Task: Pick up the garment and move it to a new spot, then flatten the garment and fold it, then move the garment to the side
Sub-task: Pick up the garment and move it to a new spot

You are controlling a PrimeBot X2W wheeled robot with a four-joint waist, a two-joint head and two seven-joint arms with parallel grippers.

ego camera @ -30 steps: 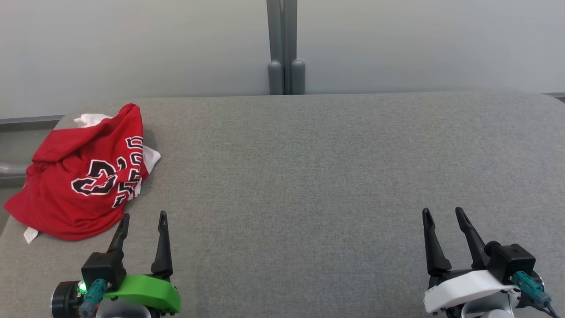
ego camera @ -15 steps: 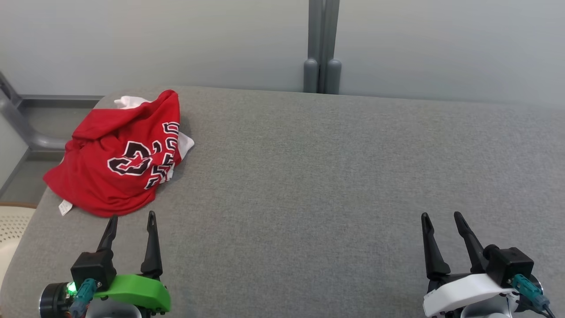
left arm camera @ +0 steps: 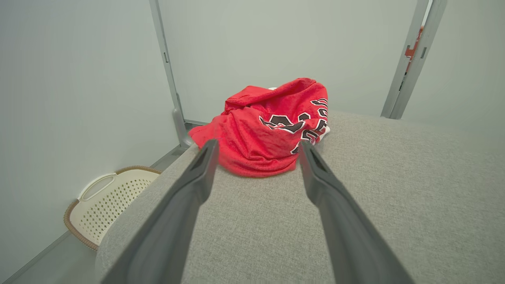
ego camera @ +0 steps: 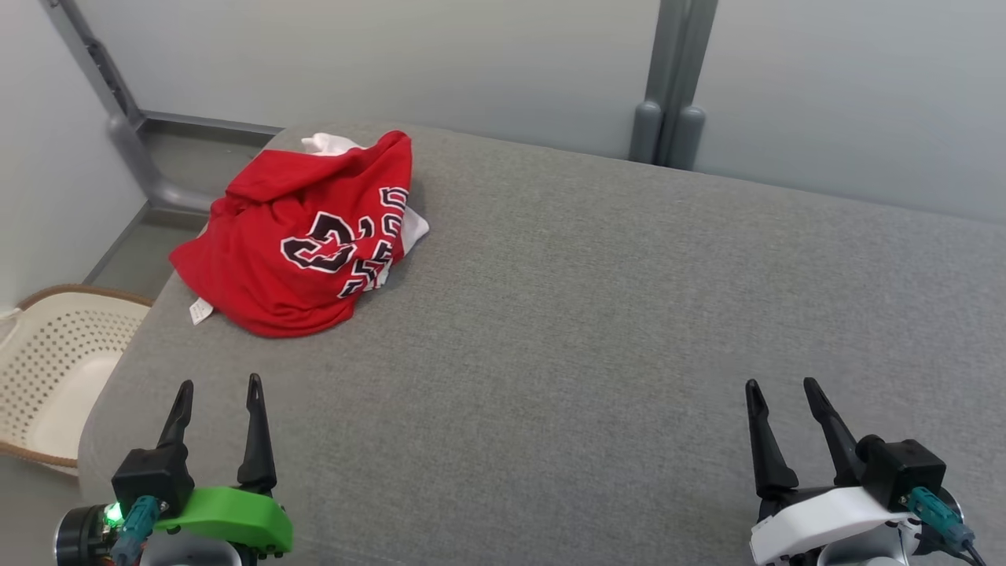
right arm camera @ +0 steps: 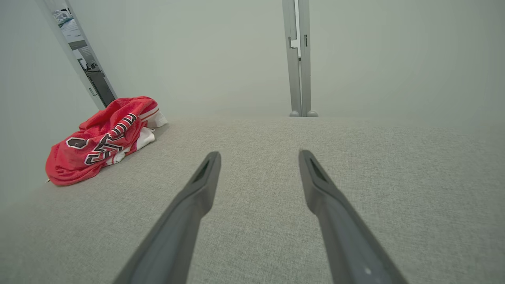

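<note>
The garment (ego camera: 306,244) is a red jersey with black and white lettering and white trim, lying crumpled in a heap at the far left corner of the grey table (ego camera: 597,314). In the left wrist view the garment (left arm camera: 268,130) lies straight ahead, beyond the fingertips. In the right wrist view the garment (right arm camera: 102,142) lies far off to the left. My left gripper (ego camera: 219,387) hovers open near the table's front left corner, short of the heap and apart from it. At the front right my right gripper (ego camera: 780,384) is open too, with nothing between its fingers.
A cream perforated laundry basket (ego camera: 55,369) with a brown rim stands on the floor left of the table; the left wrist view has the basket (left arm camera: 106,197) too. Pale wall panels with grey posts (ego camera: 668,86) run behind the table. The table's left edge is close to my left gripper.
The head camera has turned left, so the whole picture has shifted right and the basket has come into view. The garment lies as before and both grippers stay open.
</note>
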